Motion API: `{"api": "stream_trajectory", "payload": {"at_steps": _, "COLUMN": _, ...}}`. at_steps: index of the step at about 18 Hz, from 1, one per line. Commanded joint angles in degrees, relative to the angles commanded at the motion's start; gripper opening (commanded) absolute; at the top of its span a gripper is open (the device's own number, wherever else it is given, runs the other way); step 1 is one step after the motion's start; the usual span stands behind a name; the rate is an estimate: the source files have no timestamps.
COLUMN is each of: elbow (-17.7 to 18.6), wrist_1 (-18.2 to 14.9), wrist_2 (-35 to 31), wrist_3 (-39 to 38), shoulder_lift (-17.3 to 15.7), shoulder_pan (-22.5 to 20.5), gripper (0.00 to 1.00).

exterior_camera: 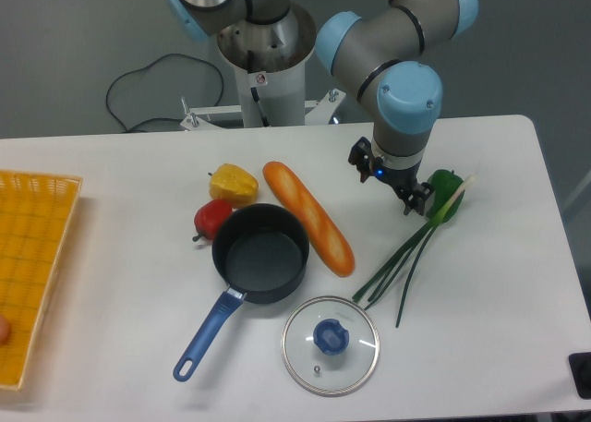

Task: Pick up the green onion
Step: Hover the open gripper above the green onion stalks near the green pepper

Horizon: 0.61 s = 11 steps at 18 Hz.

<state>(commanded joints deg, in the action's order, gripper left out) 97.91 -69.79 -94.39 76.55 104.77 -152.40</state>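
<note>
Your pincer (409, 193) hangs well above the tabletop (499, 348), just left of the green bell pepper (447, 196). From this angle you cannot tell how far its jaws stand apart, and nothing shows between them. The green onion (411, 253) lies flat just beside it: pale stem end up against the pepper, dark stalks fanning down-left toward the bread loaf (309, 216) and the glass lid (330, 345). Judge the task barely begun: approach under way, but grasp and lift are yet to do.
</note>
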Motion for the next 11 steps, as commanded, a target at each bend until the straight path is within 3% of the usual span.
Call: {"api": "stream_trajectory", "payload": {"at_steps": 11, "elbow": 1.3, "wrist_1": -0.8, "wrist_2": 0.1, "wrist_3": -0.2, "shoulder_lift": 0.4, "shoulder_pan": -0.5, "gripper": 1.00}}
